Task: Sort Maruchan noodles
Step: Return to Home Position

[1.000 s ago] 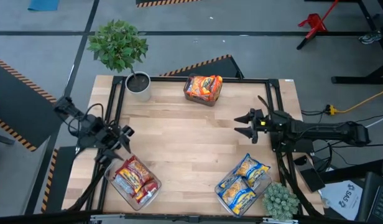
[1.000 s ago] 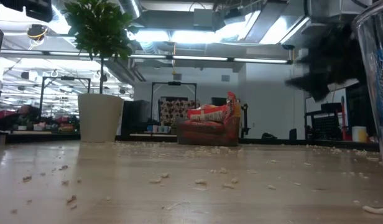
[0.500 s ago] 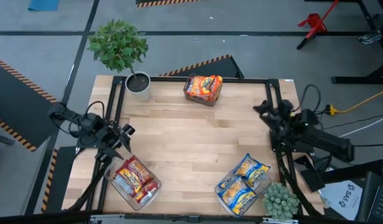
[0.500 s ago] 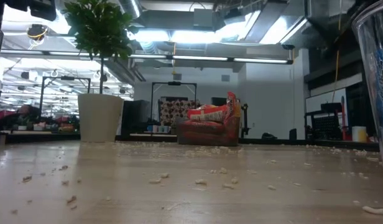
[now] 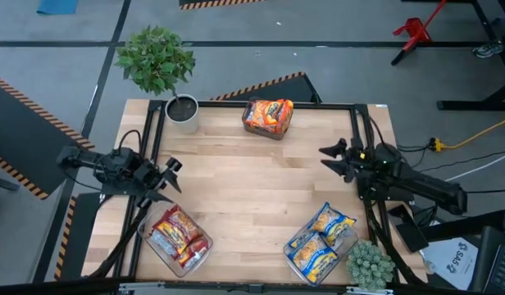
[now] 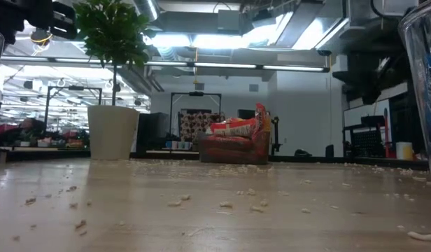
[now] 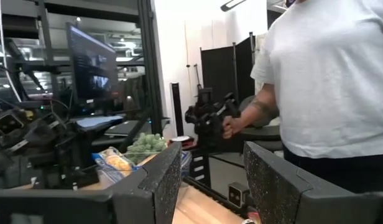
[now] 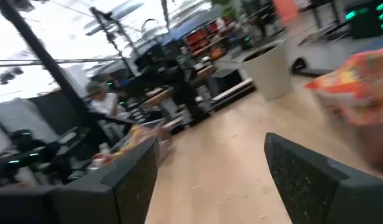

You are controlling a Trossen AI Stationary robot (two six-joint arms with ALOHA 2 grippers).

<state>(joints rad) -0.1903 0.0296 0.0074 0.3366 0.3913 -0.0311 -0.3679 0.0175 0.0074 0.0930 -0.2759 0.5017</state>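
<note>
The noodle packets lie in three clear bins. Orange packets point(image 5: 268, 115) fill the bin at the table's far edge and also show in the low view point(image 6: 236, 137) and the right wrist view point(image 8: 359, 93). Silver-and-red packets point(image 5: 179, 238) are in the near-left bin. Blue-and-yellow packets point(image 5: 321, 242) sit in the near-right bin, also seen in the left wrist view point(image 7: 117, 161). My left gripper point(image 5: 168, 179) hovers open at the left edge, just beyond the red bin. My right gripper point(image 5: 327, 160) hovers open above the table's right half, pointing left.
A potted plant point(image 5: 182, 111) stands at the far-left corner and a small succulent point(image 5: 370, 264) at the near-right corner. Crumbs lie scattered over the wooden tabletop point(image 6: 201, 203). A person in a white shirt point(image 7: 331, 87) stands beyond the table's near side.
My right arm pulled back toward the table's far-right edge, then swung out again toward the middle, ending a little right of where it started, fingers still open. My left arm shifted slightly at the left edge. No packet has moved.
</note>
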